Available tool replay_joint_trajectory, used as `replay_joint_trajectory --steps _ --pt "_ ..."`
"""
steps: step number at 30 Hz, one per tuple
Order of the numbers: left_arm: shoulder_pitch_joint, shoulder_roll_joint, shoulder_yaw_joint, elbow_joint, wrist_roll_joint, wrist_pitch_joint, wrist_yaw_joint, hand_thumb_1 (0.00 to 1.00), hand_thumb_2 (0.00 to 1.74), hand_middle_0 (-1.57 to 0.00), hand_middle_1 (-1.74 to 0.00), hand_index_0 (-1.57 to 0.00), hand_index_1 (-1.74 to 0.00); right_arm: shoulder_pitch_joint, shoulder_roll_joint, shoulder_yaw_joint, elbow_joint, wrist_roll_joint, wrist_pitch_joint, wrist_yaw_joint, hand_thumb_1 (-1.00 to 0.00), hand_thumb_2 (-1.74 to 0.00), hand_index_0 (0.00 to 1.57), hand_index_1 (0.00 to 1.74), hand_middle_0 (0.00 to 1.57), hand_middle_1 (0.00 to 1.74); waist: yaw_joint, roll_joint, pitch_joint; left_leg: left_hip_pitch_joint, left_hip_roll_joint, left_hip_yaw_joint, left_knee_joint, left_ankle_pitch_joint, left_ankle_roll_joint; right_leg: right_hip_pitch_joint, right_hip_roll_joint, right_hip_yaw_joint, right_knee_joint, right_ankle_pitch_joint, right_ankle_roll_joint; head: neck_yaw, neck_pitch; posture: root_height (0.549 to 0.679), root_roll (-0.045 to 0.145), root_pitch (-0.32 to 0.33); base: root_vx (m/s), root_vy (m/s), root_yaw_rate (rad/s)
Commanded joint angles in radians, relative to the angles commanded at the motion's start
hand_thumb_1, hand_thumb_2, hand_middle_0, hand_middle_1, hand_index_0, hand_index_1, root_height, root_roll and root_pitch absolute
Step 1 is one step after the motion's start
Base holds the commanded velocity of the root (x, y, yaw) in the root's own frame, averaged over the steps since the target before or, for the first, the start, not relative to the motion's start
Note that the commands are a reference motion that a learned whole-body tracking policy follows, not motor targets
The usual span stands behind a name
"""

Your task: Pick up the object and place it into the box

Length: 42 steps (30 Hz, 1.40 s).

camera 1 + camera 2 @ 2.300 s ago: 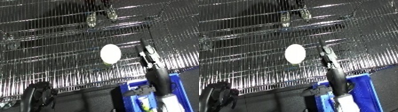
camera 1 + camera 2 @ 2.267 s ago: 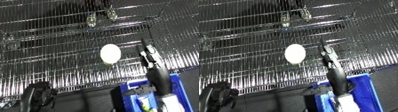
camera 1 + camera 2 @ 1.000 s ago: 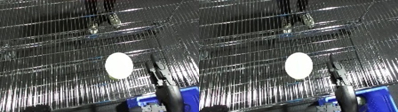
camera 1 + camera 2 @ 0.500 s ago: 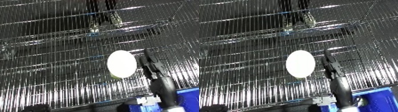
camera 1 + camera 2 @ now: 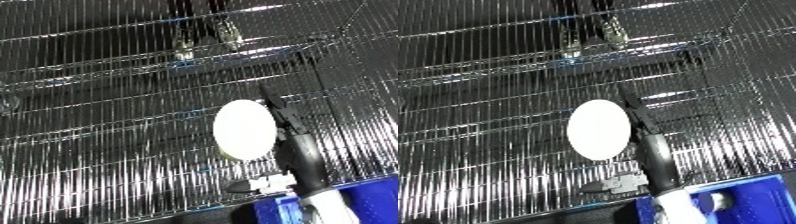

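Compared with half a second earlier, the right hand (image 5: 282, 117) had drawn closer to the smooth white oval object (image 5: 244, 129), so that its black fingers now lay right against the object's right edge, where before a sliver of shelf showed between them. The object itself seemed not to have shifted on the silver wire-mesh shelf (image 5: 98, 115) (the whole view had tilted a little, though). The white and silver forearm rose from the lower right, the hand stretched long and narrow toward the far side, fingers straight and close together, not curled round anything. Whether they truly touched the object I could not tell. The blue plastic bin (image 5: 753, 202) sat at the near right, cut off by the edge. The left hand was out of sight.
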Motion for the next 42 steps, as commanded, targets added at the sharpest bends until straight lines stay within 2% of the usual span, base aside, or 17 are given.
replay_joint_trajectory --steps 12,16,20,22,29,35,42 --pt "0.019 0.004 0.0 -0.014 -0.017 -0.011 -0.014 1.0 1.74 -1.57 -1.74 -1.57 -1.74 -0.019 -0.014 -0.005 0.041 0.007 -0.021 0.008 -0.85 -1.48 1.33 1.48 1.33 1.48 0.004 0.008 0.0 -0.009 -0.001 -0.003 -0.006 0.007 -0.0006 -0.009 0.0036 -0.002 0.0 0.001 -0.0031 0.008 0.01 0.576 0.028 0.276 -0.022 -0.009 0.013" --pt "0.026 0.005 0.004 -0.018 -0.017 -0.017 -0.015 1.0 1.74 -1.57 -1.74 -1.57 -1.74 -0.004 -0.011 -0.011 0.028 -0.002 -0.014 0.001 -0.85 -1.48 1.33 1.48 1.33 1.48 0.001 0.004 0.0 -0.002 0.004 -0.004 -0.021 0.012 -0.0017 -0.004 0.0072 -0.003 -0.008 0.004 -0.0017 0.01 0.009 0.577 0.027 0.278 -0.026 -0.02 -0.007" --pt "0.045 0.003 0.013 -0.025 -0.01 -0.029 -0.015 1.0 1.74 -1.57 -1.74 -1.57 -1.74 0.036 -0.006 -0.026 -0.014 -0.01 -0.024 -0.014 -0.85 -1.48 1.33 1.48 1.33 1.48 -0.007 -0.004 0.0 0.022 0.01 -0.005 -0.049 0.022 -0.0059 0.014 0.0128 -0.005 -0.025 0.011 0.0024 -0.001 0.015 0.582 0.026 0.275 -0.017 -0.021 -0.038" --pt "0.058 0.001 0.018 -0.027 -0.002 -0.036 -0.016 1.0 1.74 -1.57 -1.74 -1.57 -1.74 0.065 -0.001 -0.04 -0.04 -0.018 -0.037 -0.021 -0.85 -1.48 1.33 1.48 1.33 1.48 -0.013 -0.009 0.0 0.039 0.013 -0.006 -0.065 0.028 -0.0089 0.028 0.0149 -0.005 -0.037 0.018 0.0063 -0.008 0.034 0.585 0.026 0.271 -0.004 -0.022 -0.068" --pt "0.126 -0.003 0.05 -0.059 0.025 -0.058 -0.007 1.0 1.74 -1.57 -1.74 -1.57 -1.74 0.224 0.017 -0.111 -0.228 -0.07 -0.079 -0.067 -0.85 -1.48 1.33 1.48 1.33 1.48 -0.052 -0.029 0.0 0.123 0.032 -0.003 -0.161 0.057 -0.0218 0.098 0.0268 0.006 -0.116 0.045 0.0236 -0.047 0.029 0.601 0.027 0.256 -0.024 -0.016 -0.15" --pt "0.167 -0.01 0.077 -0.057 0.034 -0.062 -0.01 1.0 1.74 -1.57 -1.74 -1.57 -1.74 0.366 0.039 -0.173 -0.327 -0.084 -0.121 -0.094 -0.85 -1.48 1.33 1.48 1.33 1.48 -0.094 -0.051 0.0 0.209 0.046 0.005 -0.226 0.064 -0.0315 0.178 0.0336 0.019 -0.197 0.071 0.0331 -0.046 -0.013 0.614 0.031 0.23 -0.046 -0.029 -0.21" --pt "0.22 0.006 0.113 -0.04 0.022 -0.039 -0.02 1.0 1.74 -1.57 -1.74 -1.57 -1.74 0.531 0.06 -0.256 -0.381 -0.054 -0.186 -0.14 -0.85 -1.48 1.33 1.48 1.33 1.48 -0.151 -0.071 0.0 0.324 0.058 0.024 -0.279 0.058 -0.0382 0.298 0.039 0.04 -0.291 0.098 0.0374 0.037 -0.079 0.63 0.039 0.176 -0.034 -0.033 -0.224"
